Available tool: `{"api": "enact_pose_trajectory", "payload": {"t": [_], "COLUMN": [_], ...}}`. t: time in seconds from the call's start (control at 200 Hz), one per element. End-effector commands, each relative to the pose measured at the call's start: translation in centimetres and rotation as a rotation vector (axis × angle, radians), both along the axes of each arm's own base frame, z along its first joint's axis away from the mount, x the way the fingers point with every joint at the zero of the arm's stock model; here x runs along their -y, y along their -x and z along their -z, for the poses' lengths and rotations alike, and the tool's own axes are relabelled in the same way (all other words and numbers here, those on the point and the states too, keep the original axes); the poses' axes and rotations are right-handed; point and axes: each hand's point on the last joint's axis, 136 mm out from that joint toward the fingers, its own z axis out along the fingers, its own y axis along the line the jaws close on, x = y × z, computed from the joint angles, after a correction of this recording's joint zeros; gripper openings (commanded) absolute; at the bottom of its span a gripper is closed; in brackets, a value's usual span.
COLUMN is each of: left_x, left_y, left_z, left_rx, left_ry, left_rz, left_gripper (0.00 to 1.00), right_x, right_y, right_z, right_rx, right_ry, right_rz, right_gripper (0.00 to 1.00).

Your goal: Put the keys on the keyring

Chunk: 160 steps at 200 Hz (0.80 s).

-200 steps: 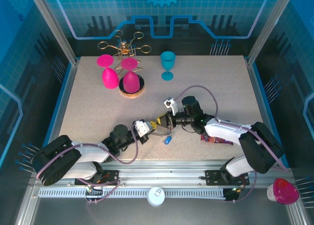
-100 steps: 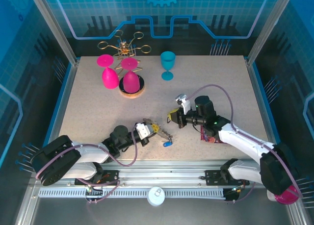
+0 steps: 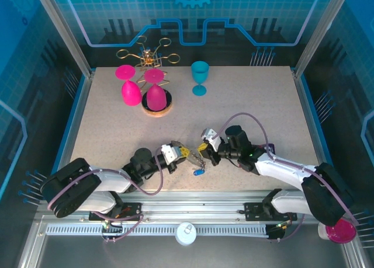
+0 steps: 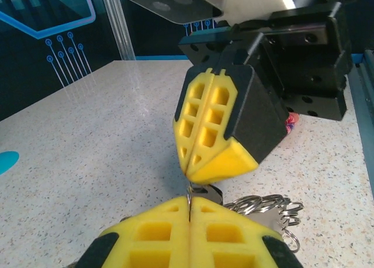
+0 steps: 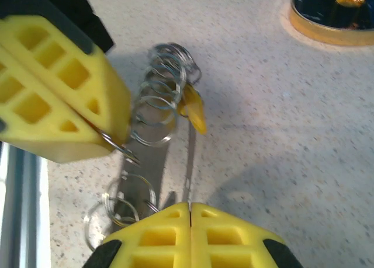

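From above, the keyring (image 3: 197, 160), a bunch of silvery split rings, hangs from the left end effector above the speckled bench (image 3: 245, 104) near its front edge. The left end effector (image 3: 186, 153) is at the keyring's left and the right end effector (image 3: 203, 149) at its right, their tips almost meeting over it. A blue-headed key (image 3: 198, 172) lies just on the near side of the keyring, and a teal goblet (image 3: 200, 78) stands well beyond it at the far side.

The left wrist camera adds what the overhead view cannot resolve. The left end effector (image 4: 190, 215) has its 2 yellow fingers pressed together. The right end effector (image 4: 201, 169), also closed, points tip to tip at it, with a sliver of metal between them. Most of the keyring (image 4: 266, 208) lies just to the right of both tips.

The right wrist camera shows a wire loop of the keyring (image 5: 160, 101) coming out of the clamped seam of the left end effector (image 5: 108, 136). A yellow-headed key (image 5: 196, 111) lies against the rings. A thin metal edge runs from it toward the closed right end effector (image 5: 190, 218), but I cannot tell whether that edge is pinched.
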Motion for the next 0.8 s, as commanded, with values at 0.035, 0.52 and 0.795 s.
{"api": "enact_pose_trajectory", "payload": {"t": [0.035, 0.52, 0.795], "left_x": [0.3, -0.2, 0.0], "left_y": [0.5, 0.2, 0.3], "left_z": [-0.9, -0.8, -0.7], "left_rx": [0.006, 0.003, 0.000], "left_ry": [0.047, 0.028, 0.024], "left_rz": [0.040, 0.009, 0.016], "left_gripper": [0.00, 0.00, 0.00], "right_x": [-1.7, -1.2, -0.9], "right_y": [0.9, 1.7, 2.3], "right_z": [-2.0, -2.1, -2.9], "right_rx": [0.037, 0.013, 0.003], "right_ry": [-0.124, -0.189, -0.229], "right_rz": [-0.084, -0.073, -0.078], "right_gripper": [0.00, 0.00, 0.00]}}
